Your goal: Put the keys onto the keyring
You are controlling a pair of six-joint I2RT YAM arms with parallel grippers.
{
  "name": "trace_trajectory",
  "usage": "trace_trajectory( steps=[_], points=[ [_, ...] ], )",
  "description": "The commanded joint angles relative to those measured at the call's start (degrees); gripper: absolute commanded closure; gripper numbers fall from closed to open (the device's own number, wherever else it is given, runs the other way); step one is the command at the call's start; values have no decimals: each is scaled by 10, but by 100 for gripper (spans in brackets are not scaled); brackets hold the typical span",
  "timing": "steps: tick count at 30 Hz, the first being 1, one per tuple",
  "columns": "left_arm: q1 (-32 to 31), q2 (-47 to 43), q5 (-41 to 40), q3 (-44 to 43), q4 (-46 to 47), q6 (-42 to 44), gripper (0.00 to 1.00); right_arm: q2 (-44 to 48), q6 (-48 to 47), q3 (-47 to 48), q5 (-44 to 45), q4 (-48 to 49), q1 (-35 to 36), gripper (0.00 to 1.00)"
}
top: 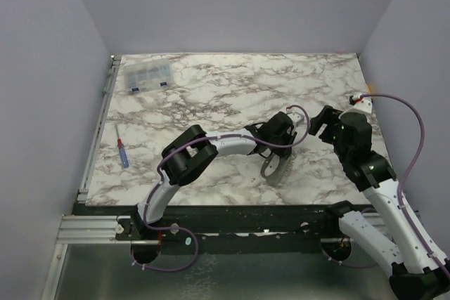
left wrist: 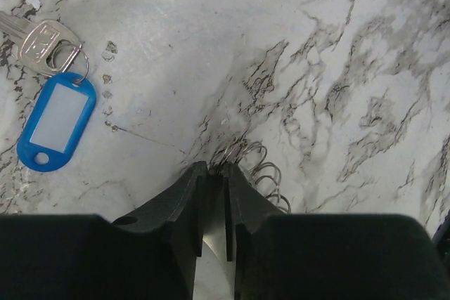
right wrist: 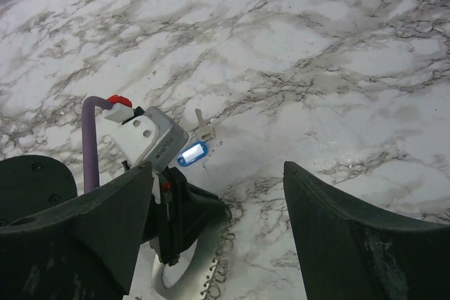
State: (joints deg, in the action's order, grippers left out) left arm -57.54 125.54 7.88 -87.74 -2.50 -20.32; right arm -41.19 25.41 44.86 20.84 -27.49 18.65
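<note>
My left gripper (left wrist: 214,168) was nearly closed, at the keyring's wire coils but not gripping them, low on the marble table (left wrist: 211,33), mid-right. A silver key (left wrist: 43,43) with a blue tag (left wrist: 58,119) lay nearby, apart. My right gripper (right wrist: 219,170) hung wide open and empty, just right.

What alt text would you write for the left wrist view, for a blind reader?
The left arm's black pincer, fingers nearly together, meets a coil of thin grey wire loops on a white marble table. Upper left lie a silver key and blue oblong tag.
</note>
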Motion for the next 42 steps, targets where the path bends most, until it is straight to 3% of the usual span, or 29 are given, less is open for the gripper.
trace_trajectory(
  steps=[1,14,18,22,25,32,42],
  points=[
    [-8,20,-12,-24,-6,17,75,7,-4,-9,-8,9,-3,22],
    [-8,38,8,-46,-6,49,74,8,-4,-9,-10,9,-2,22],
    [-9,40,13,-48,-4,60,81,6,-4,-10,-11,11,-2,22],
    [-8,45,35,-49,4,72,100,3,-6,-12,-11,13,-2,22],
    [-8,36,50,-34,25,83,100,1,-7,-12,-11,16,-2,22],
    [6,-66,93,91,191,68,100,27,-26,-9,-41,49,-2,22],
    [36,-231,139,249,408,-2,100,156,-70,-41,-220,226,-2,21]
  ],
)
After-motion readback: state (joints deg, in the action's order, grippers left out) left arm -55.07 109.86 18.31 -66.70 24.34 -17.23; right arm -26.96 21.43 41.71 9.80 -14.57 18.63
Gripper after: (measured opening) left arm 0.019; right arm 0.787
